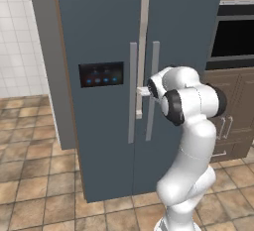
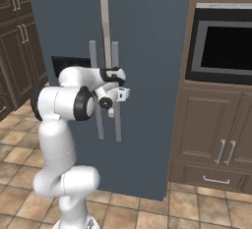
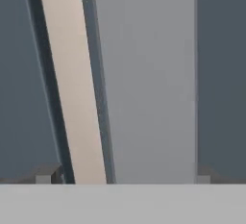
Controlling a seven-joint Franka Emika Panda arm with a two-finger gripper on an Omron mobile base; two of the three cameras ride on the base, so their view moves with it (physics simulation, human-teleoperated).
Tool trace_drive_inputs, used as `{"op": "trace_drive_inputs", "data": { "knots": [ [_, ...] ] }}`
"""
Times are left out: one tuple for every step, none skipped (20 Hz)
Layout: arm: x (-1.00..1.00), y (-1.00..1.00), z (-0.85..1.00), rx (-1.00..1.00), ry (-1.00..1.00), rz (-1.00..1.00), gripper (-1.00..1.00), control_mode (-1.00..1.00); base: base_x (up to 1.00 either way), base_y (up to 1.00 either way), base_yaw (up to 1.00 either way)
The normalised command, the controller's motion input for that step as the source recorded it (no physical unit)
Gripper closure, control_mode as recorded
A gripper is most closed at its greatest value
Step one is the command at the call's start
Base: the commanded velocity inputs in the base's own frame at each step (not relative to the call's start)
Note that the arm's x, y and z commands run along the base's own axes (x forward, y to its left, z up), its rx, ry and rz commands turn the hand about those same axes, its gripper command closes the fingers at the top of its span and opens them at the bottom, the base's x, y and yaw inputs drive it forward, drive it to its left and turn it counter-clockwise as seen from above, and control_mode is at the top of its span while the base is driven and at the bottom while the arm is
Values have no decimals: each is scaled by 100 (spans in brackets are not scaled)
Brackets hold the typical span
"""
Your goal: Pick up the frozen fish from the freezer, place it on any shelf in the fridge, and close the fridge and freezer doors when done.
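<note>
Now the fingers (image 3: 47, 174) stand spread, one each side of a door handle (image 3: 144, 74), gripping nothing. Center the bar, clamp squarely, then follow the hinge arc. Doors (image 1: 99, 36) look nearly shut; the fish is presumably behind them.

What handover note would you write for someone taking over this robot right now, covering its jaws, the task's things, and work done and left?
Gripper: jaws open, straddling a grey bar handle; contact unclear.
Fridge and freezer doors: nearly shut, a pale strip showing between them.
Frozen fish: hidden behind the doors, so whether it has been moved cannot be told.
Left: check the fish, then make sure both doors are shut.
</note>
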Motion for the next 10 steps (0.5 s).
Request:
{"op": "trace_drive_inputs", "data": {
  "knots": [
    [54,9,0,0,0,-1,-100,-100,0,0,0],
    [49,5,0,0,0,0,-100,-100,0,0,0],
    [43,4,0,0,0,0,-100,-100,0,0,0],
    [34,3,0,0,0,0,-100,-100,0,0,0],
    [5,0,0,0,0,0,-100,-100,0,0,0],
    [0,0,0,0,0,0,-100,-100,0,0,0],
    [0,0,0,0,0,0,-100,-100,0,0,0],
    [0,0,0,0,0,0,-100,-100,0,0,0],
    [0,0,0,0,0,0,-100,-100,0,0,0],
    [0,0,0,0,0,0,-100,-100,0,0,0]
  ]
}}
